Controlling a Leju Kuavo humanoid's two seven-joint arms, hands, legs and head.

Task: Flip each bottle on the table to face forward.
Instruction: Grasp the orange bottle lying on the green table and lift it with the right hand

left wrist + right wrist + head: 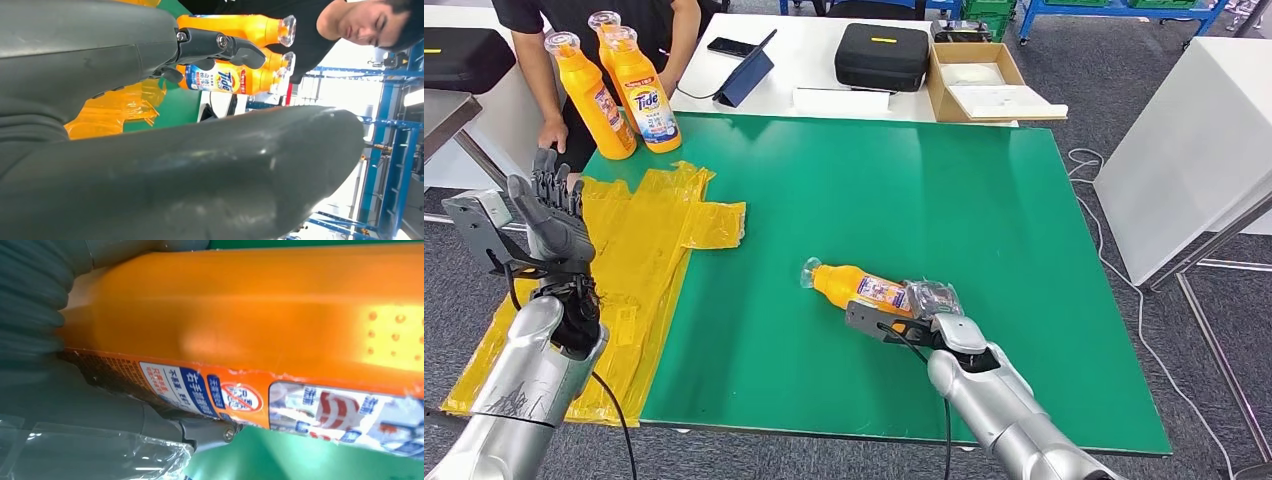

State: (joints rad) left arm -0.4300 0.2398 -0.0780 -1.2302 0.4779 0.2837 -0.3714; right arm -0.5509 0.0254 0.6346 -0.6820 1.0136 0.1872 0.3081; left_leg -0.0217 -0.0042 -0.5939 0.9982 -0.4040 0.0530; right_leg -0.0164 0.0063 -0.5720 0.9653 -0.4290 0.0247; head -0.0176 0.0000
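Right hand (924, 318) grips the lying orange bottle (859, 288) mid green table (984, 220), fingers mostly hidden under crinkled plastic; left hand (549, 215) raised, fingers apart, holding nothing.

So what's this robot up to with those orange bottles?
The robot's right hand grips an orange bottle lying on its side on the green table. Its left hand is raised, holding nothing. Three more bottles stand upright at the far corner, near a person. Yellow plastic sheeting covers the table's left edge.
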